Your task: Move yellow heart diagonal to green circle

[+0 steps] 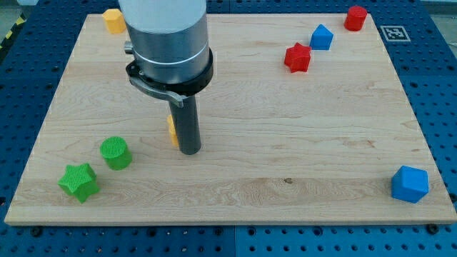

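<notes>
My tip (189, 150) touches yellow heart (172, 130), mostly hidden behind rod; green circle (116, 153) near, view's left. No claw fitted.

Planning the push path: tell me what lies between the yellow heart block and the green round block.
Nothing: in the camera view, only bare wooden board separates the yellow heart block, mostly hidden behind my tip, from the green round block.

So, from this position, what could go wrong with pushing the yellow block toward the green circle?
1. The rod hides most of the yellow block; only a sliver shows at the left of my tip, so its shape and contact are unclear, and it may slip sideways.
2. The green circle is close; a long push could knock it.
3. The green star sits near the board's edge.
</notes>
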You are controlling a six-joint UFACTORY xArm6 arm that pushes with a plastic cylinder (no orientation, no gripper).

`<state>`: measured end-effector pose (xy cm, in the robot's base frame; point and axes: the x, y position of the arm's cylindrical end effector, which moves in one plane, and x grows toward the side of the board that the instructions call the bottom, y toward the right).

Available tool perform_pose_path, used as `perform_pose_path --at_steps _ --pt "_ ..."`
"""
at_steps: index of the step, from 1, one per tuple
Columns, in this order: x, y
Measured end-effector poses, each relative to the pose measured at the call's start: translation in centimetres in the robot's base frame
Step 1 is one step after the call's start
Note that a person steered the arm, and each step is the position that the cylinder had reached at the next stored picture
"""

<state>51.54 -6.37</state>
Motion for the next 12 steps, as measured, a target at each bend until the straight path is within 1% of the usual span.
perform_pose_path --at_steps 4,6,10,12 --pt "-0.5 0.2" --pt "-1.8 0.1" --pt "-2.7 -0.4" --pt "-4.1 -0.5"
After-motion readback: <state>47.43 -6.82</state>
